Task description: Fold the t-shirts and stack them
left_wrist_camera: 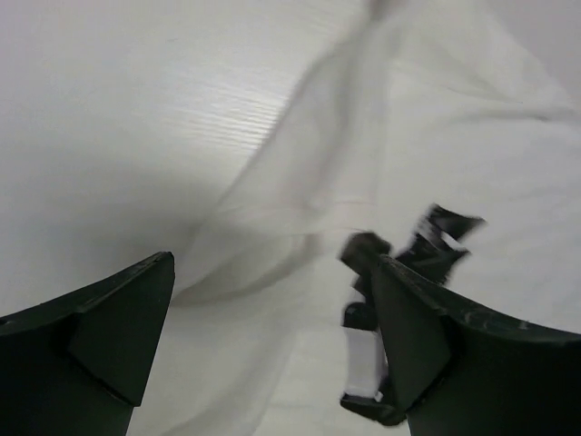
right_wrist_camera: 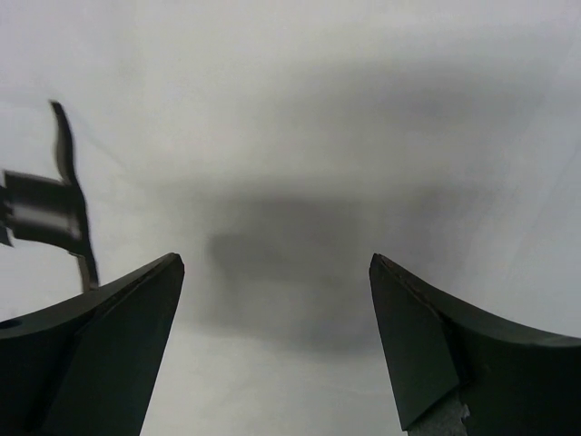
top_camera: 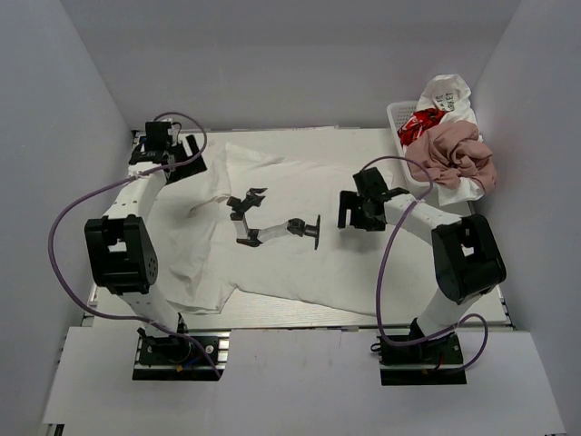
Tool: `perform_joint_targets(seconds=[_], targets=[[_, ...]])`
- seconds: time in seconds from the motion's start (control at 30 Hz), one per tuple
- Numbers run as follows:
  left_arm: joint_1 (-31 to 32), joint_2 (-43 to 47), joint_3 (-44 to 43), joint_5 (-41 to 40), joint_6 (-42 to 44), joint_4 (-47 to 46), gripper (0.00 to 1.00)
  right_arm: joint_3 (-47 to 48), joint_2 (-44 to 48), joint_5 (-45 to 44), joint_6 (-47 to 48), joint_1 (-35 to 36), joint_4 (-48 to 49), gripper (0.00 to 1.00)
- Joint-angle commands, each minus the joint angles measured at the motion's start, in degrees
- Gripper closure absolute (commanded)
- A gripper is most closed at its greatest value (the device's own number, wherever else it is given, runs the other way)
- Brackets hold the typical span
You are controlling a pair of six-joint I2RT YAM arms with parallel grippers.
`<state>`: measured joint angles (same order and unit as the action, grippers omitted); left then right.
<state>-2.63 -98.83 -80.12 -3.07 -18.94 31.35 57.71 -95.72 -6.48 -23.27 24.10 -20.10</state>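
Note:
A white t-shirt (top_camera: pixel 300 263) with a small black front mark (top_camera: pixel 272 224) lies spread flat on the table. My left gripper (top_camera: pixel 177 162) is open and empty above the shirt's far left sleeve. In the left wrist view the gripper (left_wrist_camera: pixel 272 263) hangs over a cloth fold (left_wrist_camera: pixel 300 200), with the black mark (left_wrist_camera: pixel 449 227) to its right. My right gripper (top_camera: pixel 356 218) is open and empty just right of the mark. In the right wrist view the gripper (right_wrist_camera: pixel 277 259) is over plain white cloth (right_wrist_camera: pixel 300 109), with the mark (right_wrist_camera: pixel 45 209) at the left edge.
A white lattice basket (top_camera: pixel 399 118) stands at the far right corner. It holds a dusty pink tee (top_camera: pixel 458 154), a red tee (top_camera: pixel 424 123) and a white tee with black lettering (top_camera: pixel 449 94). White walls close in the table.

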Motion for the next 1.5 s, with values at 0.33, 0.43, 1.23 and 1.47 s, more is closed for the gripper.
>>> perform_joint_targets(seconds=[0.33,0.43,1.23,1.47], targets=[[8.5,-19.7,-18.7,5.4,12.3,3.5,0.04,12.2,-7.7,-2.0,3.0,-0.2,-2.8,0.11],[9.0,-23.6,-22.8,4.1,12.3,5.6,0.22,12.2,-9.1,-2.8,2.8,-0.5,-3.7,0.11],[-1.1,-28.6,-34.5,-20.4,17.4,5.2,1.00,9.9,-13.8,-5.7,0.0,-4.7,-5.0,0.18],[-2.6,-40.0,-56.8,-21.4,18.6,16.6,0.00,14.6,-12.0,-4.5,5.0,-3.8,-3.9,0.16]])
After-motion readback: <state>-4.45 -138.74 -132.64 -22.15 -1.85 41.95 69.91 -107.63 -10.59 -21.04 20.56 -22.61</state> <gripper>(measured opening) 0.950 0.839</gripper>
